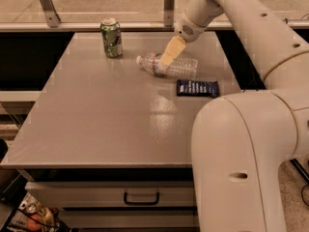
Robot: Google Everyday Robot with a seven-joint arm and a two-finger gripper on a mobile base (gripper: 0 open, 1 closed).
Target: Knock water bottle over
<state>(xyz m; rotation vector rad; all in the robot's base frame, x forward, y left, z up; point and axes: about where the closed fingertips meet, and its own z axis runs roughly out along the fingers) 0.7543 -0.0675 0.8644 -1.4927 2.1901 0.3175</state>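
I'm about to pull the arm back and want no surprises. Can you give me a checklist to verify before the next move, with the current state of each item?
1. Water bottle lying on its side: ok.
2. Water bottle fully on the table, away from its edges: ok.
3. Claw free of the water bottle: cannot tell; it sits right over it, toward the cap end.
4. Green can upright and apart from the water bottle: ok.
5. Dark packet flat, apart from the claw: ok.
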